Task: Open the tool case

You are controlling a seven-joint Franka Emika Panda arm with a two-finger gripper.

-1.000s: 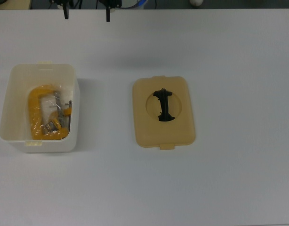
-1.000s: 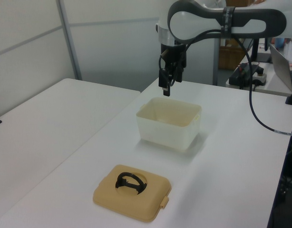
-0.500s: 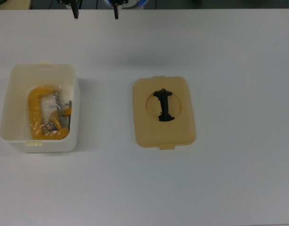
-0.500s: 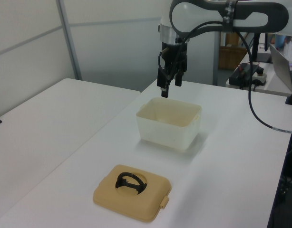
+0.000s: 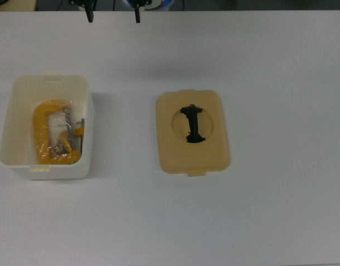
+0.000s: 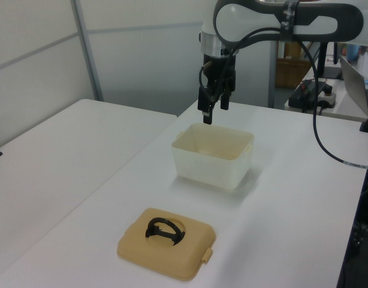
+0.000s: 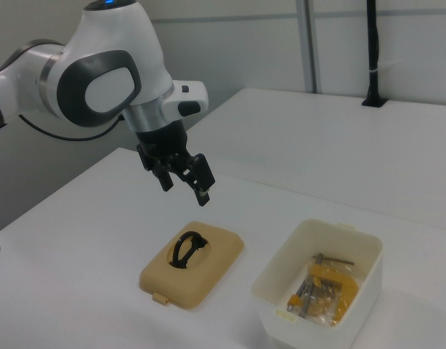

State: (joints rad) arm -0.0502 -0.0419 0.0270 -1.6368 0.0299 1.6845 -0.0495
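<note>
In the top and right views, yellow clamp [image 5: 51, 133] inside tool case [image 5: 45, 166].

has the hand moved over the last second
Yes. In the left view the hand has swung slightly, judged against the white box. The lid has stayed put.

Box and lid apart on the table

In the top view we see the tool case [image 5: 15, 119] left, its lid [image 5: 192, 132] right, a clamp [image 5: 45, 130] inside.
</note>
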